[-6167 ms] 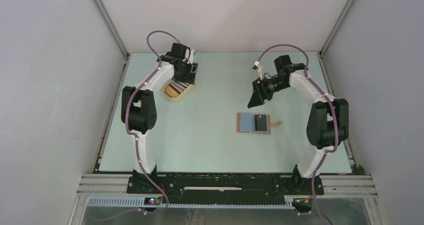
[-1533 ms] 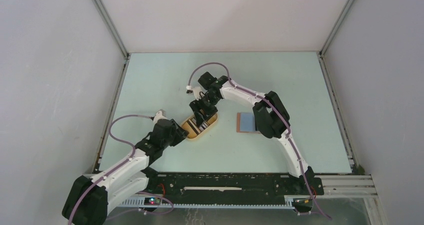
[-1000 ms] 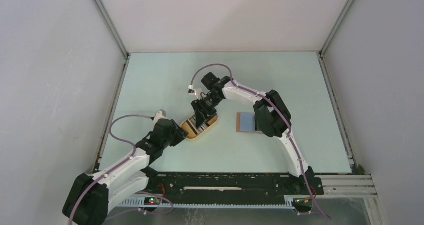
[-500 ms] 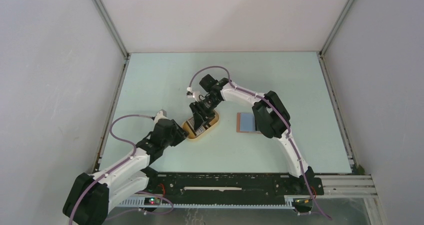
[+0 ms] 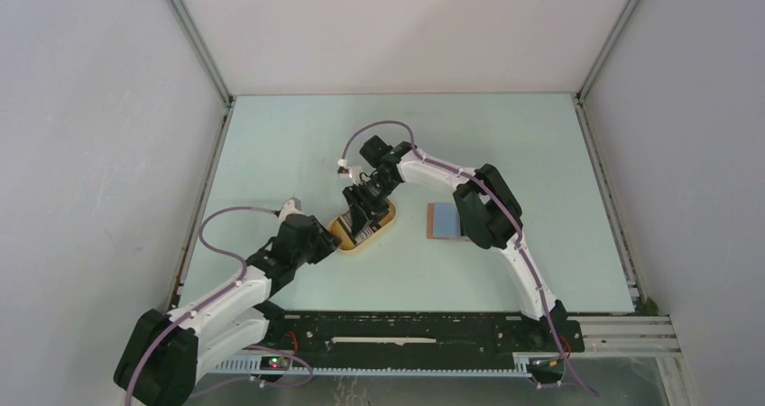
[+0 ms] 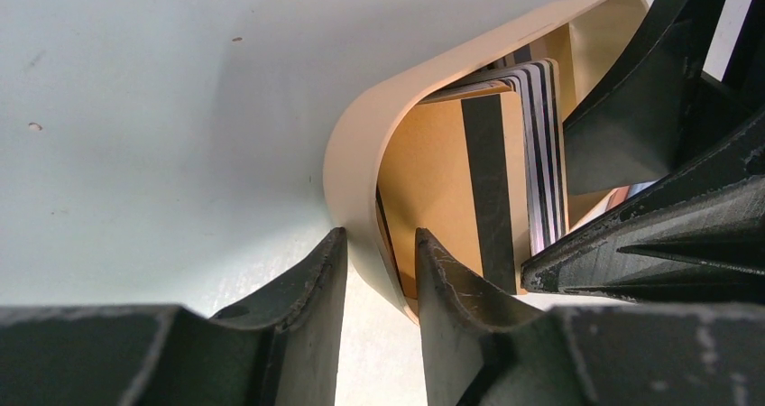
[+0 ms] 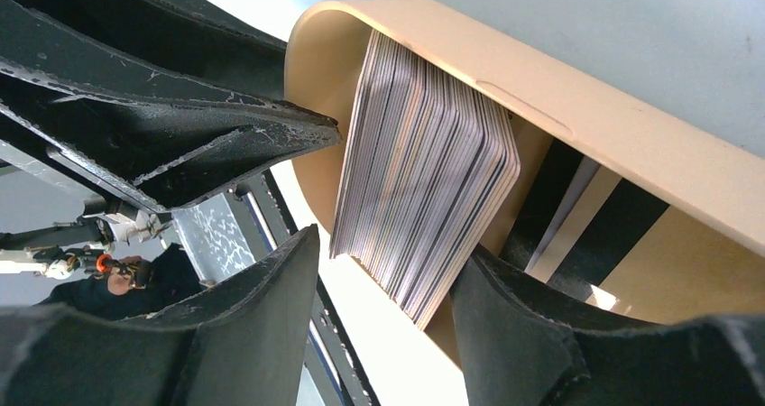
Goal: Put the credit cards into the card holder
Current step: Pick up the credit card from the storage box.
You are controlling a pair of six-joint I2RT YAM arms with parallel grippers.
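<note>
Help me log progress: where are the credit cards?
The credit cards stand in the yellow tray, left of the card holder in top view, between the right hand's fingers.

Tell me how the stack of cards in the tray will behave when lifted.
The cards are loose and slightly fanned, so the smooth stack will probably shear or shed a few. Each looks stiff, so they likely will not bend. The tray seems light; the left gripper pinching its rim should steady it.
</note>
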